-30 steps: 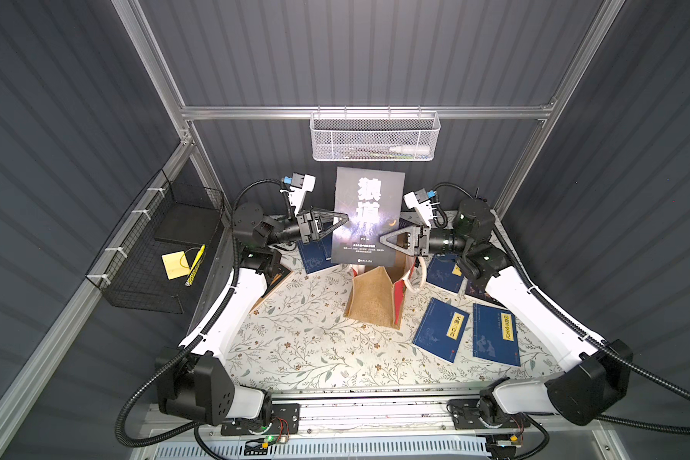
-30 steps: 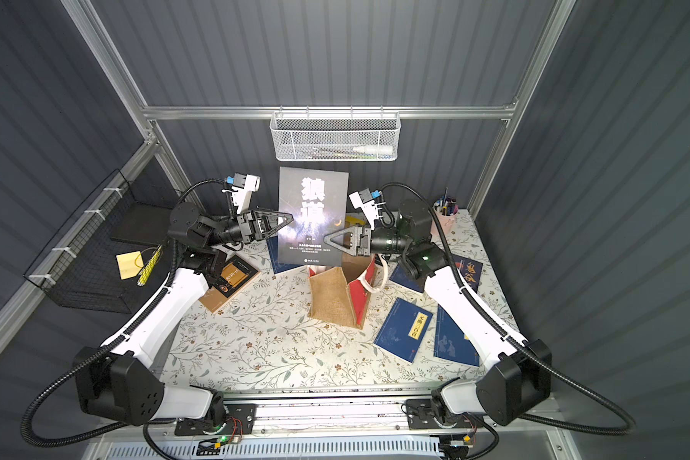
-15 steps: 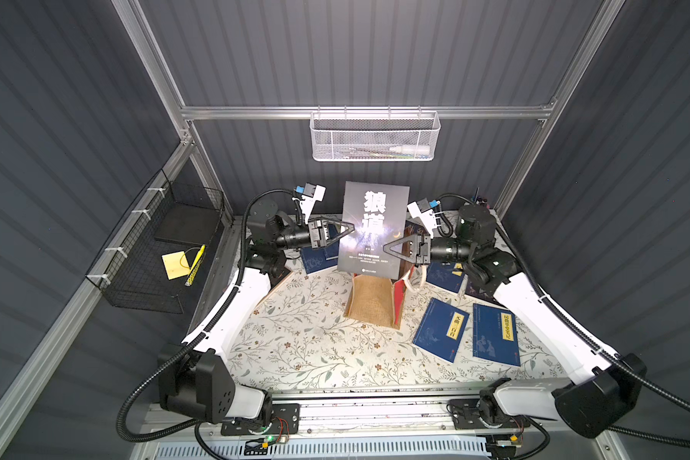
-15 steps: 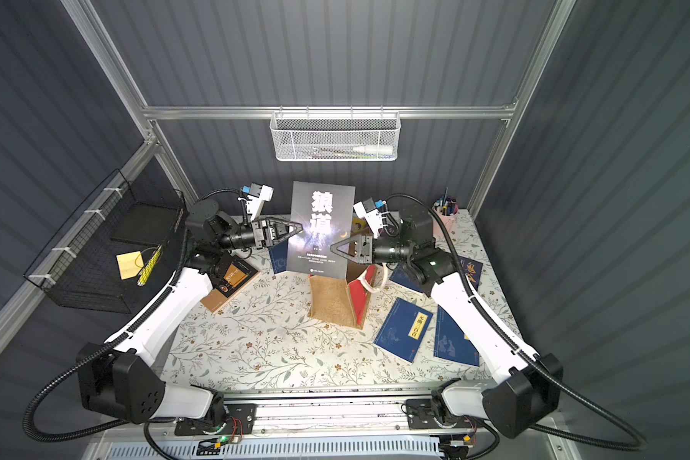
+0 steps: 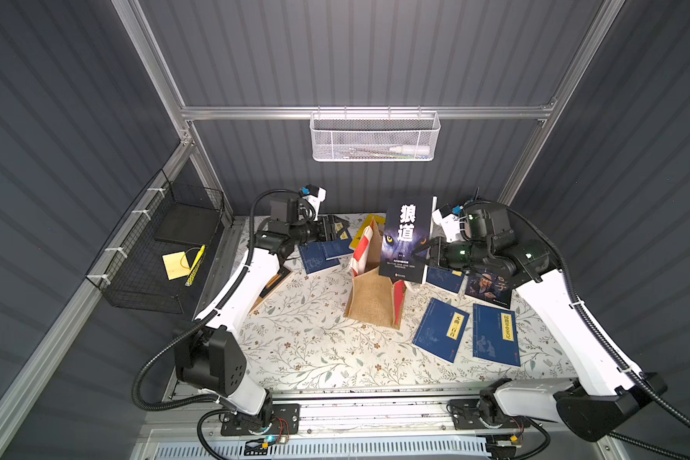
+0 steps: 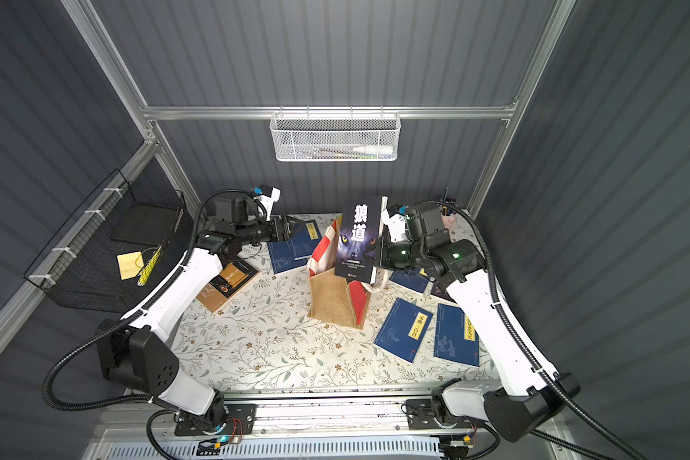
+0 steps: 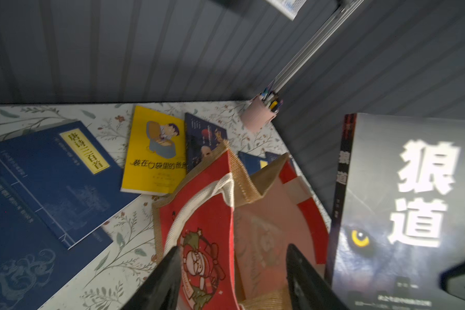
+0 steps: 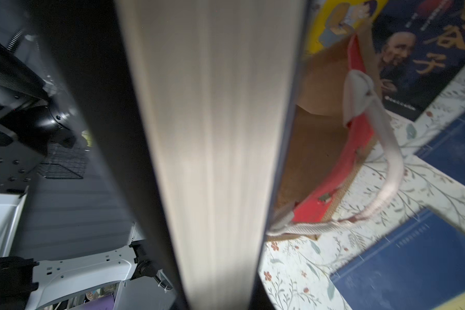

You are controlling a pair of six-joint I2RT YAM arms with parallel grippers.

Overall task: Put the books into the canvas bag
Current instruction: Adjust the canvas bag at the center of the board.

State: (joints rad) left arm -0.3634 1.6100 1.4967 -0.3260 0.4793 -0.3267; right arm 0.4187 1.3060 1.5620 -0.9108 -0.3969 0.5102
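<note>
The canvas bag (image 5: 371,296) (image 6: 331,296) stands upright mid-table, its mouth open and a red panel (image 7: 207,214) facing my left wrist view. My right gripper (image 5: 425,255) (image 6: 375,255) is shut on a dark wolf-cover book (image 5: 405,239) (image 7: 403,209). That book hangs upright over the bag's right side, and its page edge (image 8: 212,134) fills the right wrist view. My left gripper (image 5: 337,229) (image 7: 232,248) is open and empty, left of the bag. Navy books (image 5: 441,330) (image 5: 494,334) (image 5: 321,255), a yellow book (image 7: 156,153) and a brown book (image 6: 228,284) lie on the table.
A white mesh basket (image 5: 375,137) hangs on the back rail. A black wire basket (image 5: 160,247) on the left wall holds a yellow sticky note (image 5: 175,265). A pink pen cup (image 7: 258,118) stands in the back right corner. A dark book with orange characters (image 5: 488,286) lies under my right arm.
My left gripper opened, let go of the wolf-cover book and moved down. My right gripper closed on the book and carried it right and down toward the bag.
</note>
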